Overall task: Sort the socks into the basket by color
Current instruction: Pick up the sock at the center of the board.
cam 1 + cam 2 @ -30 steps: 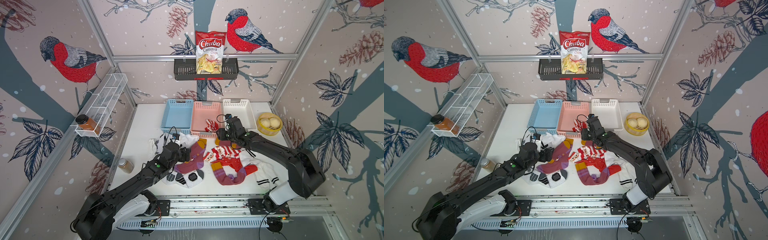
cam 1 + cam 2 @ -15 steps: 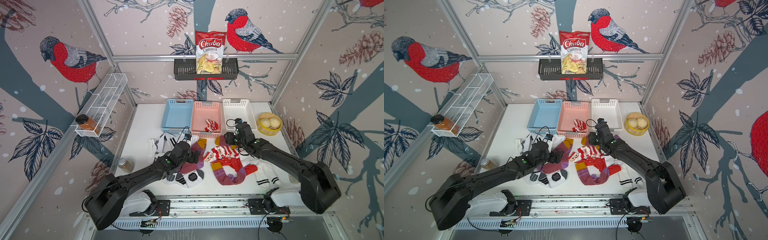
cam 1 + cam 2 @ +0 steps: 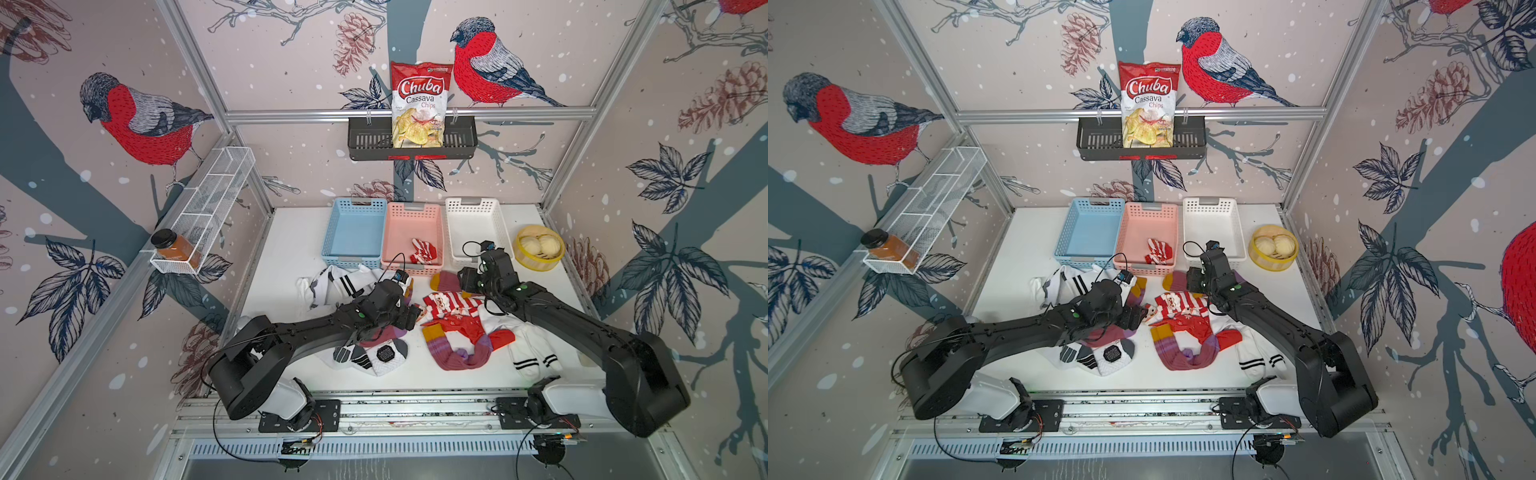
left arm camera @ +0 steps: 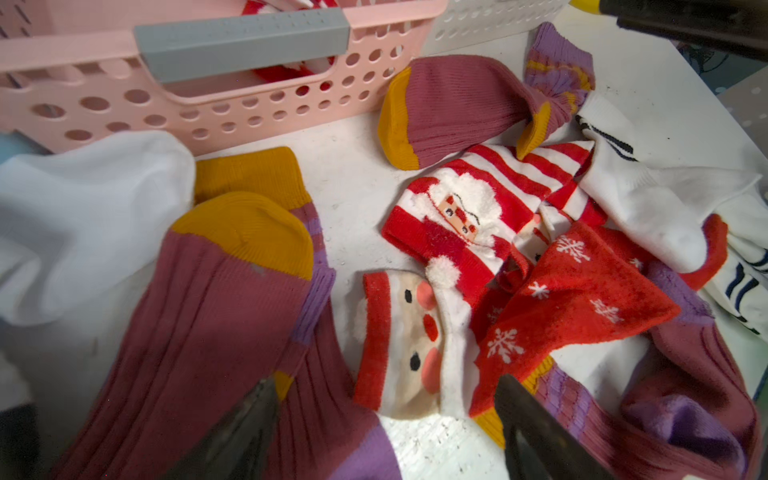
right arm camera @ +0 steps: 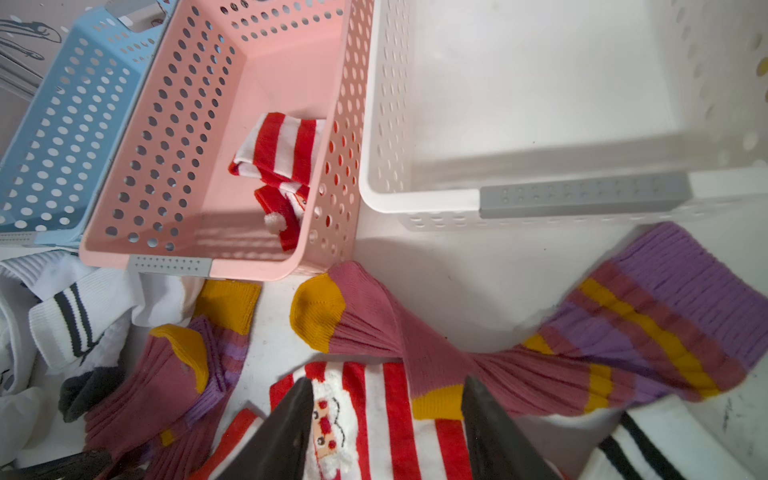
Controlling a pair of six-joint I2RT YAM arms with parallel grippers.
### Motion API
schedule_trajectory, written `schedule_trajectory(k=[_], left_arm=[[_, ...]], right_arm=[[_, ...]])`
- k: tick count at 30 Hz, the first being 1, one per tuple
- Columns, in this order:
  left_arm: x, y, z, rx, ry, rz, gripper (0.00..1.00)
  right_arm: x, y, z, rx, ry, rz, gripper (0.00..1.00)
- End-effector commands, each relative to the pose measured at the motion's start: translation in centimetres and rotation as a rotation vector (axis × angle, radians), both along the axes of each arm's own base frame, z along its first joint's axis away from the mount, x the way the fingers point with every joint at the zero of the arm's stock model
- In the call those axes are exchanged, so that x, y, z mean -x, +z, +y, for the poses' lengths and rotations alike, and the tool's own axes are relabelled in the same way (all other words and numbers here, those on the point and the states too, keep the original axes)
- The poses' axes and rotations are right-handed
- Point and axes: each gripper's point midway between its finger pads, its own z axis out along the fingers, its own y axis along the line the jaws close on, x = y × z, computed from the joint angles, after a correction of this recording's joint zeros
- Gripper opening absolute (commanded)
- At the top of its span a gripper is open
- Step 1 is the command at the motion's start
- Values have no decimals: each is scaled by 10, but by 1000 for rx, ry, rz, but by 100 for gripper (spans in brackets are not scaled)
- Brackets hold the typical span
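Three perforated baskets stand side by side along the rear edge of the bench (image 3: 291, 249) in both top views: a blue basket (image 3: 355, 232), a pink basket (image 3: 409, 216) and a white basket (image 3: 473, 220). A red-and-white striped sock (image 3: 423, 252) lies in the pink basket, near its front right corner, while the other socks (image 3: 457, 332) lie heaped across the middle of the bench in front of the baskets, maroon, red and white ones overlapping. A yellow bowl (image 3: 540, 262) sits near the rear right corner, just beside the white basket. The left pincer (image 3: 413, 318) hangs low over the middle of the heap; the right pincer (image 3: 465, 280) is just in front of the gap between the pink basket and the white basket, above a maroon sock (image 3: 448, 282). In the left wrist view the left pincer (image 4: 382, 415) stands wide open with nothing in it, its dark fingers (image 4: 241, 436) on either side of a Santa-face sock (image 4: 411, 345) that lies flat on the bench and touches a red snowflake sock (image 4: 573, 299). In the right wrist view the right pincer (image 5: 386, 415) is roughly half open and grips nothing, its fingers (image 5: 282, 432) poised over a striped Santa sock (image 5: 374, 415), on which the mustard heel of the maroon sock (image 5: 374, 332) rests; beyond them the red-and-white striped sock (image 5: 282, 149) shows inside the pink basket (image 5: 270, 62), with the white basket (image 5: 415, 195) next to it.
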Motion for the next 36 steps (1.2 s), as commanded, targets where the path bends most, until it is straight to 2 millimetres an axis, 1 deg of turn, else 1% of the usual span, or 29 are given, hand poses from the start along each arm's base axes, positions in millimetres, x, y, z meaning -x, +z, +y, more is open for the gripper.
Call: schedule_trajectory(k=[1, 5, 9, 16, 23, 26, 29, 32, 36], left_arm=[[-2, 2, -16, 26, -41, 1, 81], [-3, -13, -22, -13, -58, 39, 77], [-3, -24, -27, -35, -69, 60, 73], [0, -32, -34, -37, -104, 92, 65], [-1, -42, -38, -63, -106, 112, 64], [-2, -46, -39, -71, -106, 123, 63], [-2, -50, -41, -78, -109, 131, 59], [0, -51, -42, -77, -121, 138, 51], [1, -48, -44, -64, -128, 135, 39]], right_arm=[[-2, 1, 3, -36, 0, -13, 60], [1, -4, 0, -39, -11, -8, 59], [2, -5, -1, -36, -17, -7, 59], [2, -6, -4, -31, -25, -3, 59], [4, -6, -5, -32, -29, 1, 59], [5, -3, -6, -34, -31, -6, 59], [7, -2, -8, -34, -36, -11, 60], [8, -2, -9, -36, -40, -12, 60], [10, -5, -11, -31, -44, -6, 60]])
